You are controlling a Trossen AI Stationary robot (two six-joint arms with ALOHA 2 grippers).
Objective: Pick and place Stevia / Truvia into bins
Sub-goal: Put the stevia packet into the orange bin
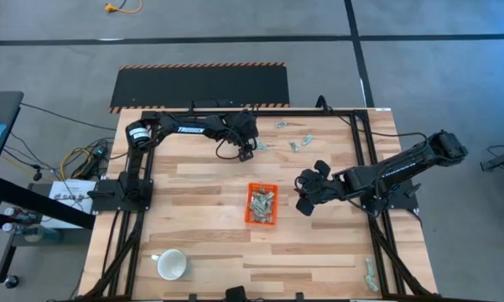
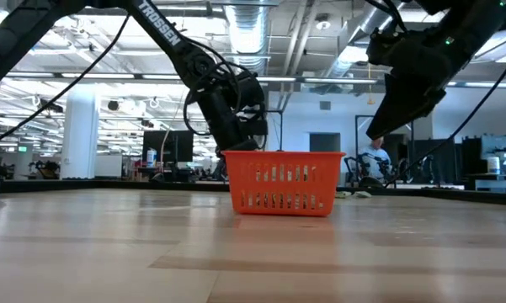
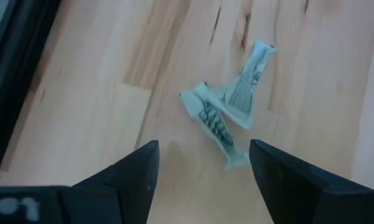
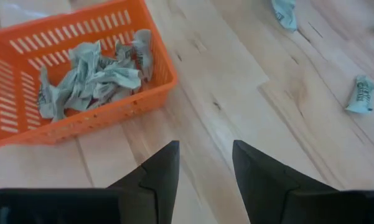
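Left tool [image 1: 246, 153] hangs at upper centre of the overhead frame, just above the wooden surface [image 1: 201, 218], with its two dark fingers [image 3: 127, 177] spread apart and nothing between them. Two crumpled pale green and white Stevia sachets [image 3: 227, 115] lie on the wood just ahead of those fingers, touching each other. Right tool [image 1: 304, 204] sits right of centre in the overhead frame, raised off the surface beside the orange bin [image 1: 262, 204]; its fingers [image 4: 158, 171] stand parted and hold nothing. The orange bin rests at the centre of the surface and holds a heap of crumpled sachets [image 4: 90, 78]. More loose sachets [image 1: 295, 143] are scattered along the upper edge of the surface, right of the left tool, and a further few [image 1: 370, 274] lie near the lower right corner. A white mug [image 1: 172, 265] lies at lower left, well apart from the bin.
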